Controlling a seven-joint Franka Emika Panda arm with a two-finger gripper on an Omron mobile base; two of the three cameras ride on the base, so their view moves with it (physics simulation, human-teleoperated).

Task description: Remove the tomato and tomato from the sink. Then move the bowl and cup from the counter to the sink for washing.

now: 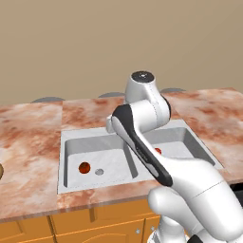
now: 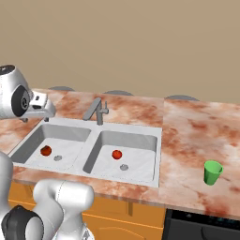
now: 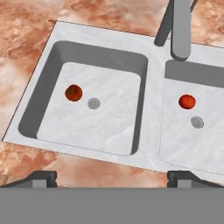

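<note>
The pale grey sink (image 3: pixel 153 109) has two basins. A darker orange-red tomato (image 3: pixel 73 92) lies in the left basin beside its drain, also seen as the tomato (image 1: pixel 84 167) and the tomato (image 2: pixel 46 150). A brighter red tomato (image 3: pixel 187 101) rests in the right basin, and in the right base view this tomato (image 2: pixel 116 154) sits above the drain. My gripper (image 3: pixel 113 177) hovers high over the sink's front rim, open, with nothing between its fingertips (image 3: pixel 43 177). The green cup (image 2: pixel 213 172) stands upright on the counter (image 2: pixel 187 136) right of the sink. The bowl (image 1: pixel 1 172) is a tan sliver at the left edge.
A grey angular faucet (image 2: pixel 96 110) rises behind the basin divider, ahead and to the right of my hand (image 2: pixel 40 104). My arm (image 1: pixel 142 142) partly hides the right basin in the left base view. A dark appliance top (image 2: pixel 206 225) lies right of the orange cabinets (image 1: pixel 71 228). A beige wall backs the counter.
</note>
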